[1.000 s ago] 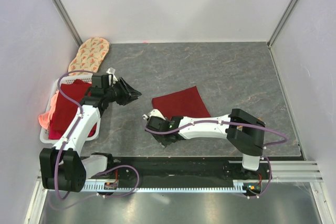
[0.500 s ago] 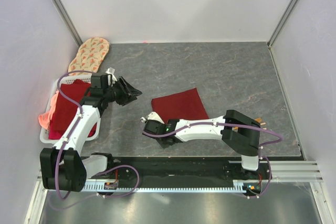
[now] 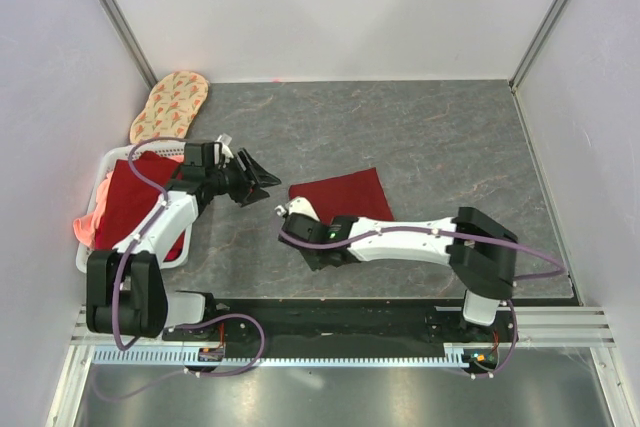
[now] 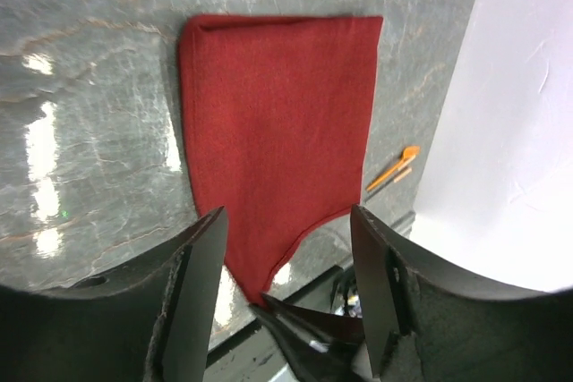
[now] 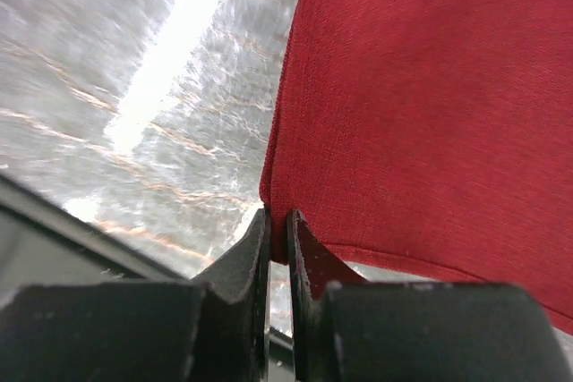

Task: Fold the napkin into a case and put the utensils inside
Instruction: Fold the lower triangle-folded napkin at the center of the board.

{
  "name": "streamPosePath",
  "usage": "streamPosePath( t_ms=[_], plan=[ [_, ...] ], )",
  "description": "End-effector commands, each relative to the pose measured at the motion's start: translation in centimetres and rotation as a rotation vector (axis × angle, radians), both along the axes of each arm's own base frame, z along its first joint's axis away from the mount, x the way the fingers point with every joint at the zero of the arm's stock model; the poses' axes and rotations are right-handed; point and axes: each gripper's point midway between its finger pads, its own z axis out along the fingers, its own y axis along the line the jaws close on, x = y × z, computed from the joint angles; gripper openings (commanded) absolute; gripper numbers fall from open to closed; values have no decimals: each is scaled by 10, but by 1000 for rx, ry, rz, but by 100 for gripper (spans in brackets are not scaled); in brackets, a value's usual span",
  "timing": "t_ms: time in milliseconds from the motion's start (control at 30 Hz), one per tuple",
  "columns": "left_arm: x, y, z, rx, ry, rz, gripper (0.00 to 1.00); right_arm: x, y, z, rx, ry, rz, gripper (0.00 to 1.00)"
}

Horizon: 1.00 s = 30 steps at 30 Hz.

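The dark red napkin (image 3: 345, 197) lies flat on the grey table as a four-sided patch, with its narrow end nearest me. My right gripper (image 5: 277, 221) is shut on the near left corner of the napkin (image 5: 430, 105), which the pinch lifts slightly. My left gripper (image 3: 265, 182) hovers just left of the cloth, open and empty, pointing at it. In the left wrist view the napkin (image 4: 277, 123) fills the gap between my open left gripper (image 4: 286, 221). A thin orange utensil (image 4: 394, 167) lies beyond the cloth by the wall. The right arm hides it in the top view.
A white basket (image 3: 82, 259) holding brighter red and pink cloths stands at the left edge. An oval beige patterned mat (image 3: 170, 102) lies behind it in the far left corner. Walls close in the table on three sides.
My right gripper has closed on the napkin's near left corner. My left gripper has opened wider and moved right and a little down, towards the napkin.
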Motion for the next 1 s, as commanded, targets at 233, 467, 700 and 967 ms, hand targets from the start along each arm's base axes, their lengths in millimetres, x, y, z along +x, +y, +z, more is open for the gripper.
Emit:
streamPosePath(
  t_ms=[233, 467, 700, 967],
  plan=[
    [14, -22, -21, -53, 64, 23, 67, 3, -3, 50, 293, 44, -80, 0],
    [15, -21, -34, -32, 80, 53, 65, 13, -18, 67, 432, 81, -137, 0],
    [10, -22, -49, -39, 119, 68, 62, 25, -34, 78, 526, 93, -191, 0],
    [15, -29, -64, -21, 143, 34, 61, 33, -51, 82, 571, 86, -230, 0]
  ],
)
